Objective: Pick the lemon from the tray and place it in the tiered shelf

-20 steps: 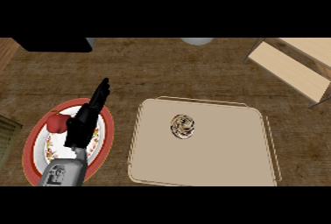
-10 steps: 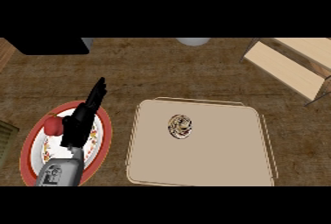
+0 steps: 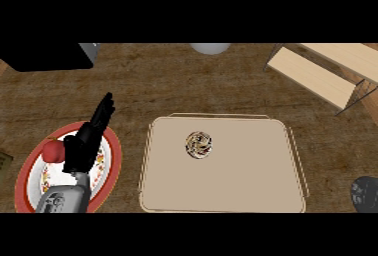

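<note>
The lemon [image 3: 199,144] appears as a small oval, mottled brown and cream. It lies alone on the beige square tray [image 3: 251,185], a little left of and above the tray's middle. The tiered shelf [image 3: 319,72], pale wood on a thin frame, stands at the back right. My left hand [image 3: 87,142] is open with its fingers straight, pointing away from me. It hangs over a red-rimmed plate [image 3: 29,167], left of the tray and apart from the lemon. Just a dark part of my right hand [image 3: 365,194] shows at the lower right edge, beside the tray's right rim.
A red round fruit [image 3: 53,150] sits on the plate next to my left hand. A black block [image 3: 44,56] fills the back left corner. A grey round object [image 3: 210,48] stands at the back edge. Brown counter [image 3: 192,85] lies between tray and shelf.
My left hand has stayed in place over the plate. My right hand has come into view at the lower right edge. The lemon has not moved.
</note>
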